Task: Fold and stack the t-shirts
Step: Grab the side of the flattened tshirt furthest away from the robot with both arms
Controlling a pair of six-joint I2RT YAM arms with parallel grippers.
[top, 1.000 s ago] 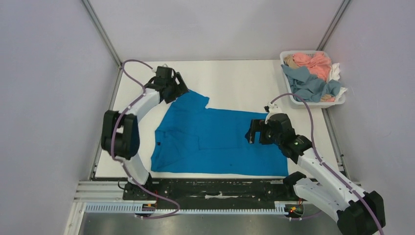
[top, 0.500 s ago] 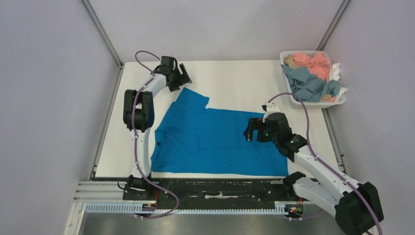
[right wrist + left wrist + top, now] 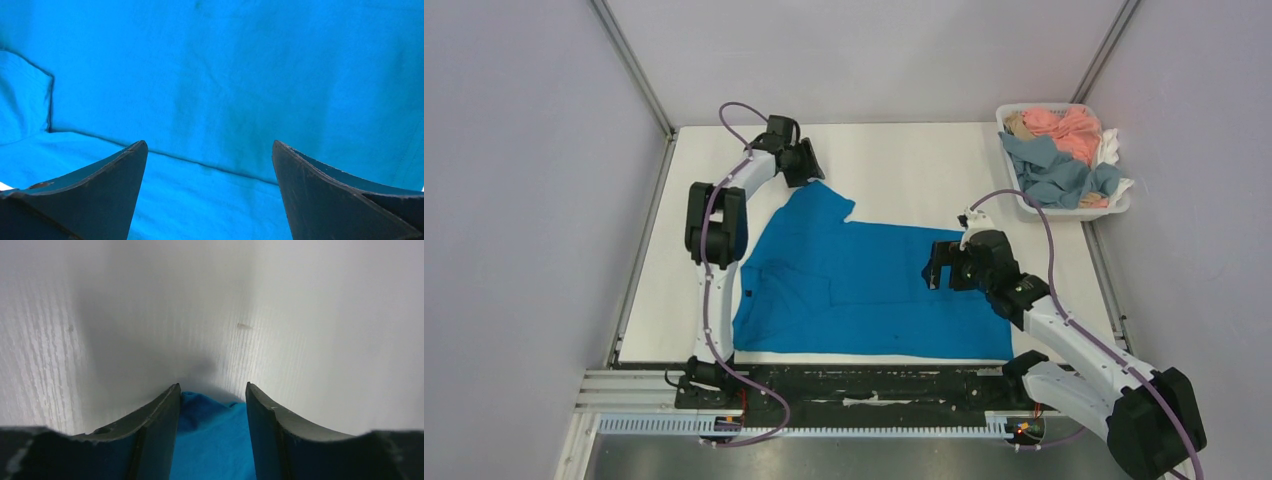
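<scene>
A bright blue t-shirt (image 3: 874, 285) lies spread flat on the white table, one sleeve reaching toward the far left. My left gripper (image 3: 812, 170) sits at the tip of that sleeve. In the left wrist view its jaws (image 3: 210, 386) stand partly apart, with a raised bunch of blue cloth (image 3: 210, 440) between them that touches the left finger. My right gripper (image 3: 936, 268) hovers over the shirt's middle right. Its jaws (image 3: 209, 142) are wide open above flat blue cloth (image 3: 210, 75) and a hem seam, and nothing is between them.
A white plastic basket (image 3: 1064, 208) stands at the far right corner. It holds a salmon pink shirt (image 3: 1064, 125), a grey-blue one (image 3: 1049, 165), white cloth (image 3: 1109, 145) and tan cloth (image 3: 1016, 125). Grey walls close in three sides.
My left arm has swung right along the far side to the sleeve tip, and its jaws have narrowed round the cloth. The right arm has barely moved.
</scene>
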